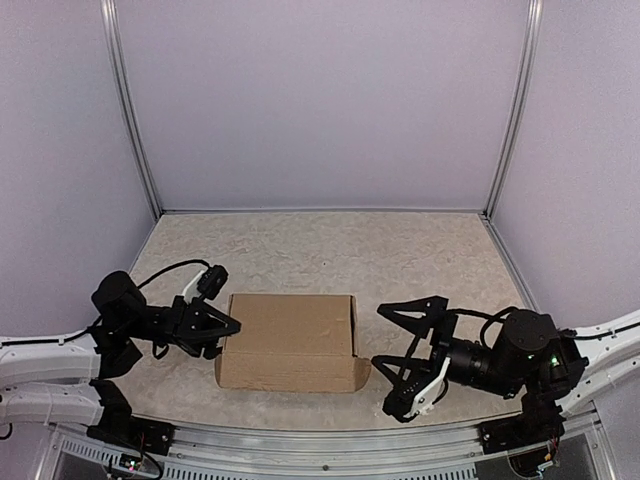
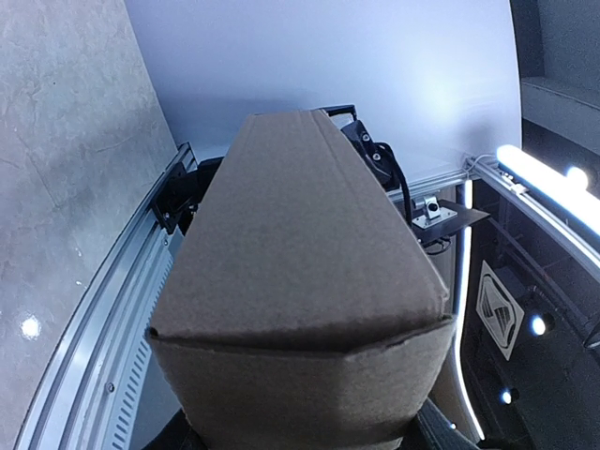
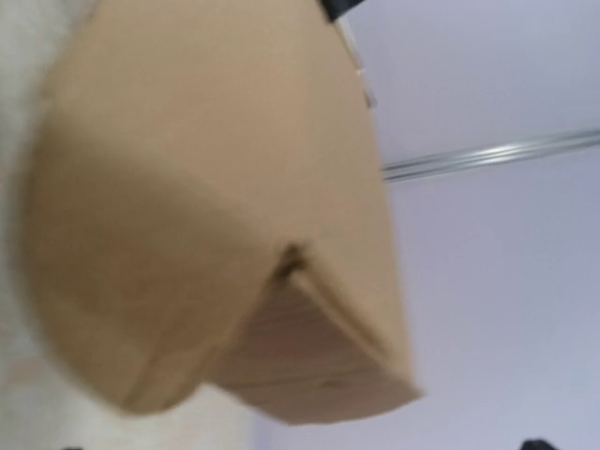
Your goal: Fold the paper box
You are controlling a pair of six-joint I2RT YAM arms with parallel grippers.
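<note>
Above tabletop is paper box (image 1: pixel 290 340), gripped by left pincer (image 1: pixel 222 326).

Top camera looks down from the near edge over the whole table (image 1: pixel 330 240). Left wrist camera sits tight against the box (image 2: pixel 300 281), looking along it. Right wrist camera, blurred, faces the opposite end. All three share the box.
</note>
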